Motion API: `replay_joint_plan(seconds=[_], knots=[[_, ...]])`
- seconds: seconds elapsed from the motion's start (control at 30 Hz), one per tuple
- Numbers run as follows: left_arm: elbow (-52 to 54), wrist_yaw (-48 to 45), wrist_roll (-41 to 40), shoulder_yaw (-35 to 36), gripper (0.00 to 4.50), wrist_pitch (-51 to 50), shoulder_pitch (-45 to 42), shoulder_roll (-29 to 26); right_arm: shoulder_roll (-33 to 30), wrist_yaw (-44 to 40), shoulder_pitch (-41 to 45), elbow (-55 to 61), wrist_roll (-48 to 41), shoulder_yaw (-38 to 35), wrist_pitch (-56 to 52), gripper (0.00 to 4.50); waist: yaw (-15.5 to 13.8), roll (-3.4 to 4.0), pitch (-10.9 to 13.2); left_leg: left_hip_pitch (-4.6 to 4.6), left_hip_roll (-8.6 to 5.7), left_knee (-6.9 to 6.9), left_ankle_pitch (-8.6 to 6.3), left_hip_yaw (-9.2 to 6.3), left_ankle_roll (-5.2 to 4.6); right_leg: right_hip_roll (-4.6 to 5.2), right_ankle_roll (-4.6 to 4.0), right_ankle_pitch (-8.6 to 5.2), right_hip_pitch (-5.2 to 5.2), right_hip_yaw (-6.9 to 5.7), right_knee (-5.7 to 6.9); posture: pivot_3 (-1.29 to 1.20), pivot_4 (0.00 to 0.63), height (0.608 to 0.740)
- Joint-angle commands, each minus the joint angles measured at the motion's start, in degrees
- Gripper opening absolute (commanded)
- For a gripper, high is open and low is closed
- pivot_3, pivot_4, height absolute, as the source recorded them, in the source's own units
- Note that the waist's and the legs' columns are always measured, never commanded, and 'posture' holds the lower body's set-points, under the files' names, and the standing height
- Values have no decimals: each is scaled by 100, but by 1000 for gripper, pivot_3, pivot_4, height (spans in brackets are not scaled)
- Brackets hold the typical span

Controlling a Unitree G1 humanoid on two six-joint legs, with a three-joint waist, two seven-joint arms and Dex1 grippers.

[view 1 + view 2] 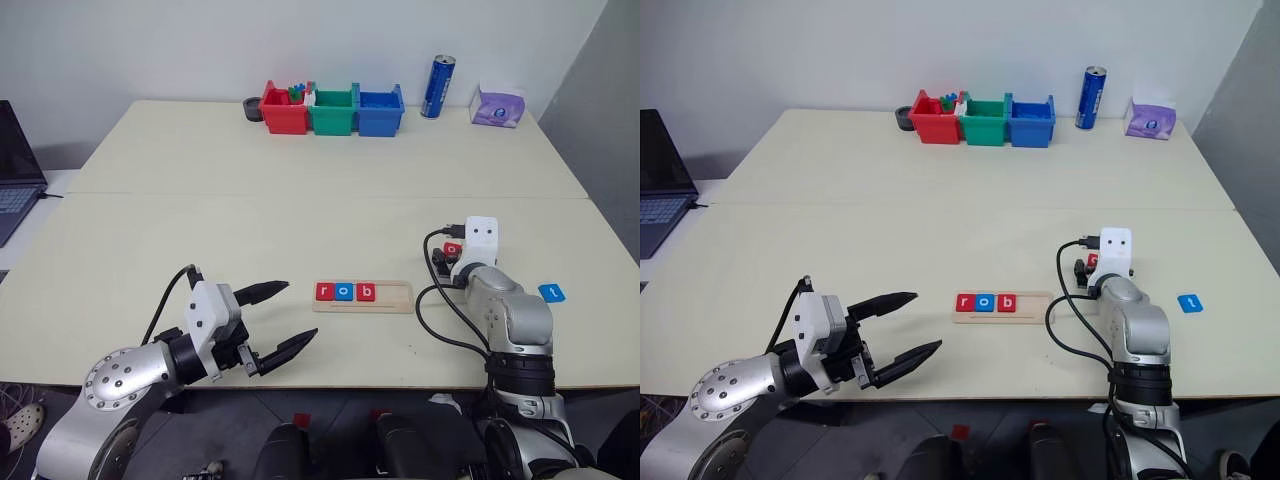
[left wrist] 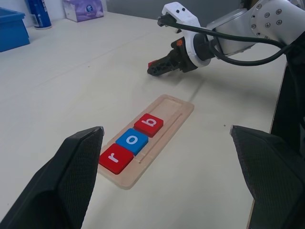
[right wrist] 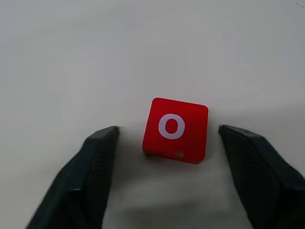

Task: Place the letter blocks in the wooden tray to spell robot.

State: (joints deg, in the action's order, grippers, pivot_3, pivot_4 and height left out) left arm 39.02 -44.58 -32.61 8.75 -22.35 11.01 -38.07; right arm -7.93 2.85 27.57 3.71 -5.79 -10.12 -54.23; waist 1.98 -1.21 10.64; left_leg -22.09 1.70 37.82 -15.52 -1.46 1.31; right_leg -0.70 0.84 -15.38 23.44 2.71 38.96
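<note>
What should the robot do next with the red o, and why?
Probably close the right gripper on the red o block. Its fingers sit on either side of that block with gaps, so nothing is held yet. The wooden tray already shows r, o, b, and the next spot is bare. The blue t block waits on the table.

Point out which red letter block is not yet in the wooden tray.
The red square block with the white o, lying flat on the table between the right end effector's open fingers. The red r and red b blocks already sit in the pale wooden tray.
</note>
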Motion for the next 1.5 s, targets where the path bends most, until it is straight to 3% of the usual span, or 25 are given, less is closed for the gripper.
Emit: replay_joint_plan(seconds=[0.03,0.1,0.3,0.43,0.53,0.77,1.0,1.07,1.17,1.23,1.33,1.4,1.5], knots=[[190,-43,-44,65,4500,90,26,-46,2,41,-58,17,-2,-73,-81,2130,-2,0,0,0,0,0,0,0,0,0,0,0,0,0,0,0,150,740],[195,-48,-36,46,4500,110,42,-36,-3,4,-93,67,-26,-64,-141,1451,-3,0,0,0,0,0,0,0,0,0,0,0,0,0,0,0,150,740],[162,-105,-34,44,4500,163,57,-46,-278,-312,-336,839,-174,17,-982,1444,-19,0,0,-3,1,-2,0,-4,0,0,-2,-2,0,0,-2,0,150,740],[134,-188,-13,87,4500,220,125,-54,-710,-771,-882,2388,-596,-11,-2531,1444,-31,2,-1,-16,4,-6,-1,-18,0,8,-11,-10,4,-3,-6,0,150,740],[132,-204,-9,95,4500,243,153,-60,-694,-1010,-1266,3335,-916,-94,-3588,1444,-19,2,-1,-23,4,-6,-1,-24,1,8,-10,-13,7,-8,-7,0,150,740],[152,-211,-7,67,4500,247,167,-66,-434,-981,-1938,4059,-1546,153,-3827,1444,17,-4,-6,-16,8,-7,-2,-29,2,-1,-15,-16,7,-14,-4,0,150,740],[110,-251,-3,92,4500,260,158,-85,-660,-940,-1859,4052,-2033,81,-3827,3846,25,-14,-12,-13,6,-7,-2,-27,2,-3,-16,-17,6,-12,-2,0,150,740],[107,-249,13,67,4500,272,166,-73,-1130,-1161,-1624,4122,-2197,18,-3827,4473,25,-12,-10,-13,6,-6,-2,-25,2,-3,-15,-16,6,-11,-2,0,150,740],[93,-270,11,60,4500,294,171,-67,-2235,-1937,-1458,4242,-2585,-63,-3805,4473,15,7,4,-19,2,-3,-2,-17,2,7,-14,-15,8,-11,-6,0,150,740],[84,-302,-23,68,4500,300,174,-67,-3183,-2664,-1587,4106,-2705,29,-3182,4473,-7,7,5,-27,-3,-3,-2,-8,2,13,-6,-12,13,-15,-12,0,150,740],[82,-344,-75,40,4500,284,159,-64,-4334,-4039,-1890,3429,-2314,297,-1059,4473,-18,5,5,-40,-7,-4,-3,-10,1,13,-2,-10,15,-23,-36,0,150,740],[78,-395,-101,-43,4500,265,97,-58,-4613,-5076,-1989,2616,-1989,606,647,4473,-17,-4,9,-39,-10,-6,-4,-7,-1,11,1,-9,12,-24,-40,0,150,740],[51,-463,-126,-116,4500,245,2,-57,-4641,-5989,-1990,1655,-1574,978,2418,4473,-6,-6,10,-36,-5,-4,-4,-5,-1,3,6,-6,11,-23,-39,0,150,740]])
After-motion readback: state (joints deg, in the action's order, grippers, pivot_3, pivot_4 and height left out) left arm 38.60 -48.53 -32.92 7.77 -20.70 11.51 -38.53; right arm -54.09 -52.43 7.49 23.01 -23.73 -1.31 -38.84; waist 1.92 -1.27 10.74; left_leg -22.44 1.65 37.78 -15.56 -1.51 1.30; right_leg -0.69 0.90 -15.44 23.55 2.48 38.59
